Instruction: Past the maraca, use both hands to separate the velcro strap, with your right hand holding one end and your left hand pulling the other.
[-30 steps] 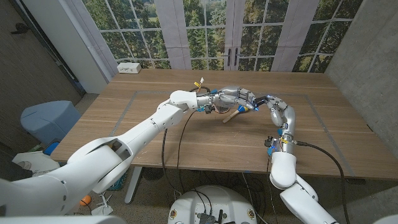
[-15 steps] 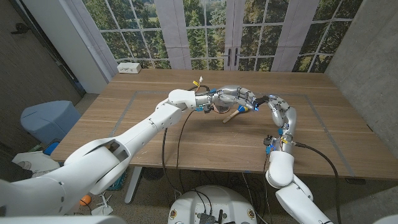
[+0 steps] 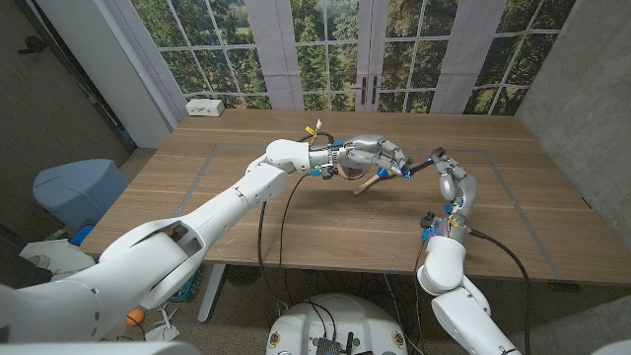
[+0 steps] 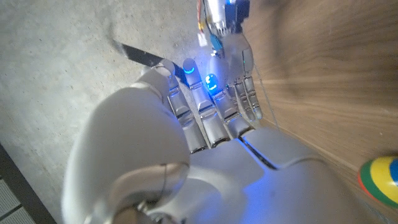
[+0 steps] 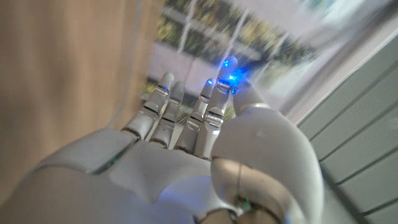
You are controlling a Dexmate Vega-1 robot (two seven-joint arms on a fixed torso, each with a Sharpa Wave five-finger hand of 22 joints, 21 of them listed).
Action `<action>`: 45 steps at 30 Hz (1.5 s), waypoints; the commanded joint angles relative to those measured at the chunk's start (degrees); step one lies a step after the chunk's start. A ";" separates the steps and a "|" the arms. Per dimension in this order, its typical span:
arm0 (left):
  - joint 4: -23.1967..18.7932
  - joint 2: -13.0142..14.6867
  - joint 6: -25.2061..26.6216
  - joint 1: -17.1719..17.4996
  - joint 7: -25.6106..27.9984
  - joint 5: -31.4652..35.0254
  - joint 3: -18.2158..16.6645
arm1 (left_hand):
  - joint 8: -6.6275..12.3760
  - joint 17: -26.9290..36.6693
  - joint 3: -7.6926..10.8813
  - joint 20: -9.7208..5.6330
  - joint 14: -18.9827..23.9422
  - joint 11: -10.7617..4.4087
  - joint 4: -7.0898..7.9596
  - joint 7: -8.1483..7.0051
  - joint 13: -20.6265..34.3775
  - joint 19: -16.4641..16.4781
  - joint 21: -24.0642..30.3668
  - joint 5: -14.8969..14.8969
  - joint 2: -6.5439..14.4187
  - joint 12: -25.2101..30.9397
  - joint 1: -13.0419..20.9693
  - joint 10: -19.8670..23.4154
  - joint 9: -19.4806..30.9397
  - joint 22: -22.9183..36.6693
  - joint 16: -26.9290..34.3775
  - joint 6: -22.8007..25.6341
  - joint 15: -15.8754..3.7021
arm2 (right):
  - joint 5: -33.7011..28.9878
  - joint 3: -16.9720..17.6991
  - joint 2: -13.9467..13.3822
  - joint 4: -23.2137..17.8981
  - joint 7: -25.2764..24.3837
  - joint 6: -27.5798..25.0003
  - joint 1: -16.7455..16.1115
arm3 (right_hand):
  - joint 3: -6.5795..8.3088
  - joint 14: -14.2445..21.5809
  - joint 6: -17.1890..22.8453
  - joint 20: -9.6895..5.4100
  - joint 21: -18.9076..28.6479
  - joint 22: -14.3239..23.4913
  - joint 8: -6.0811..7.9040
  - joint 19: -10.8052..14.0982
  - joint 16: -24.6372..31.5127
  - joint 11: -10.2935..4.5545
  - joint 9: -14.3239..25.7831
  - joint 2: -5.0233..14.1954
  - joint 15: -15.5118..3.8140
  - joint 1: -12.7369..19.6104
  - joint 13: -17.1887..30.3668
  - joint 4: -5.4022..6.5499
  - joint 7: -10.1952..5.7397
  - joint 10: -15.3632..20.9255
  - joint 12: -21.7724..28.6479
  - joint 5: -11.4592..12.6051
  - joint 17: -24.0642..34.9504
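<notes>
While stretched taut past the maraca [image 3: 367, 181], strap [image 3: 421, 165] runs between left hand [image 3: 380, 158] and right hand [image 3: 441, 163], each pinching an end.

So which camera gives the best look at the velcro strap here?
The head view: the velcro strap shows as a thin dark line stretched between the left hand and the right hand. The left wrist view shows a dark strip past that hand's fingers, probably one end. The right wrist view is too blurred to tell.
</notes>
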 commanded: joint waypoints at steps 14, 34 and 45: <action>-0.20 -0.17 -1.36 -0.10 1.13 0.25 -0.03 | 0.09 0.44 -0.18 -0.29 0.85 -4.43 0.15 -0.54 3.33 -0.23 1.27 0.57 -0.40 -0.40 0.57 4.66 0.24 0.06 -0.40 0.19 -9.16 | 4.25 0.18 2.08 -0.31 0.03 0.21 0.40 | -0.17 -0.12 -0.05 0.25 0.59 0.40 -0.63 -0.62 0.20 1.10 0.37 -1.42 -8.21 0.32 0.85 0.12 1.02 0.82 -0.02 0.46 -0.06; -2.87 1.90 -1.74 1.61 4.76 1.06 -1.09 | 0.04 0.80 -0.19 -0.22 1.12 -4.44 0.24 -0.52 3.44 -0.52 2.30 0.83 -0.51 -0.71 0.42 4.88 0.43 -0.14 -0.85 0.06 -9.15 | 5.56 0.07 0.93 -0.57 2.45 0.99 -0.03 | -0.87 -0.94 -9.53 1.54 1.91 0.46 -4.80 -1.07 -0.44 4.31 0.99 -0.54 -5.84 -1.50 2.30 1.21 -1.93 -4.88 -2.64 1.75 -0.31; -7.68 5.38 -2.35 4.30 13.31 5.31 -2.28 | -0.05 0.86 -0.20 -0.13 1.24 -4.44 0.24 -0.49 3.48 -0.69 2.91 0.96 -0.59 -0.93 0.31 5.01 0.38 -0.31 -1.25 0.11 -9.16 | 9.22 0.75 -4.85 -2.26 10.16 -0.14 -1.08 | -3.12 -1.69 -19.20 2.18 2.59 0.34 -9.14 -2.58 -1.16 8.32 0.99 -0.56 -2.67 -7.24 1.04 2.90 -0.31 -10.12 -6.03 3.17 0.14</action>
